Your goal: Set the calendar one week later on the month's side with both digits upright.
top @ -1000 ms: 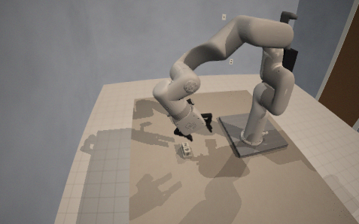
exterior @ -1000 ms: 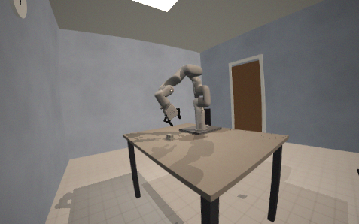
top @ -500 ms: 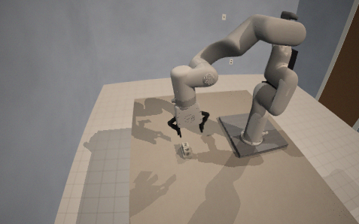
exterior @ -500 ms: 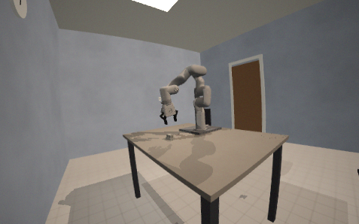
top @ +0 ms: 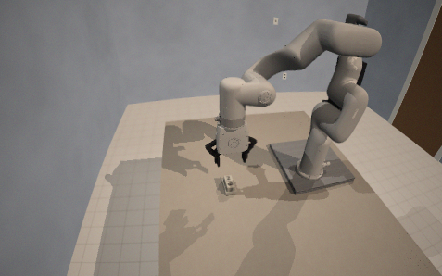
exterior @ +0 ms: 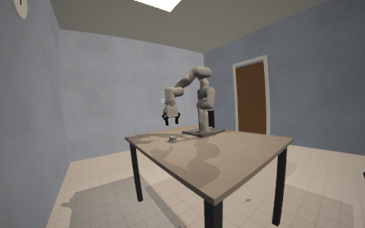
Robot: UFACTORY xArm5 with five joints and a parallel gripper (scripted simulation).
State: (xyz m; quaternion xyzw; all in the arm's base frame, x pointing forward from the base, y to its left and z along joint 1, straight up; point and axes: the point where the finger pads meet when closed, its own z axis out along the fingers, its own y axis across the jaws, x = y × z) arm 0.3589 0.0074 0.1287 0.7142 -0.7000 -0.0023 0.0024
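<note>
The small calendar tray with its two pale cubes (top: 229, 184) stands flat on the table, left of the robot's base plate. It is tiny in both views, and the digits are too small to read. It also shows in the exterior view (exterior: 172, 139) on the far left part of the table. My gripper (top: 230, 159) points down, well above the table and a little behind the tray. Its black fingers are spread wide with nothing between them. In the exterior view my gripper (exterior: 171, 122) hangs clearly higher than the tray.
The robot's grey base plate (top: 310, 167) lies on the table right of the tray. The table's left edge (top: 161, 199) runs well away from the tray. A brown door (exterior: 251, 99) is in the far wall.
</note>
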